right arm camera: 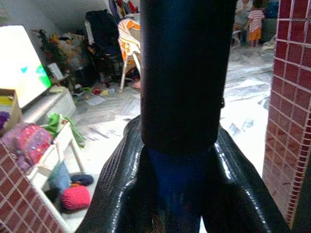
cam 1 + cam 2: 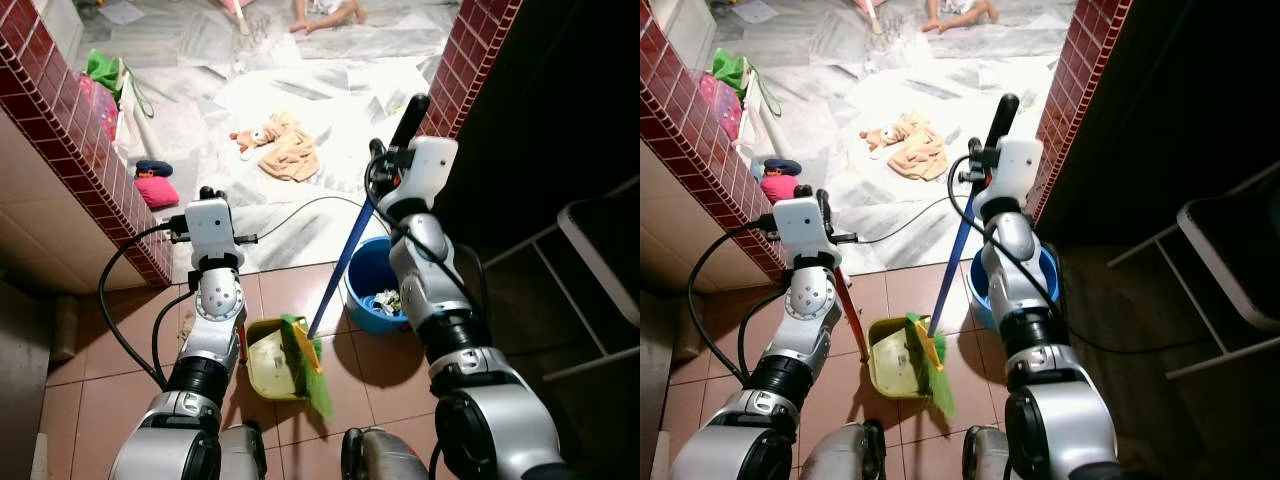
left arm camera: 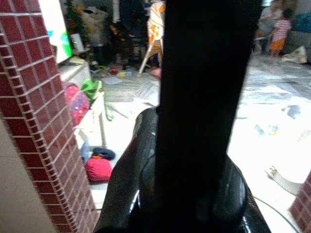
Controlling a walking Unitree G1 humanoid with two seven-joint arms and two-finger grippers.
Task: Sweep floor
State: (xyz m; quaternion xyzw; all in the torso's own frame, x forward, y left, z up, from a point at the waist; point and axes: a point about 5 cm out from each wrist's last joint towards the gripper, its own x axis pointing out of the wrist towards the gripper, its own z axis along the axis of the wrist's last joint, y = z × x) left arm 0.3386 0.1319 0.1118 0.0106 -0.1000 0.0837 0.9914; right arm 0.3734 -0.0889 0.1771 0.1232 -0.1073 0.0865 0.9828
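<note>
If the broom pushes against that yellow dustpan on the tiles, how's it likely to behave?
The yellow dustpan looks like thin plastic, so probably light and apt to slide on the smooth tiles. The left gripper holds its red handle, which should brace it. The broom's green bristles look soft and would likely bend against it.

- Broom (image 2: 318, 375): green bristles, a blue stick with a black grip on top.
- Dustpan (image 2: 268, 366): yellow-green, with a red handle.
- Bucket (image 2: 362, 290), centre of the frame: blue.
- Near floor (image 2: 110, 370): reddish-brown tiles; beyond it, white marble streaked grey.
- Pillars (image 2: 70, 125) at both sides: dark red tiles with pale joints.
- Cloth (image 2: 290, 152), upper middle: peach.
- Bundle (image 2: 157, 190), left: bright pink.
- Robot arms: silver, with black cables.
</note>
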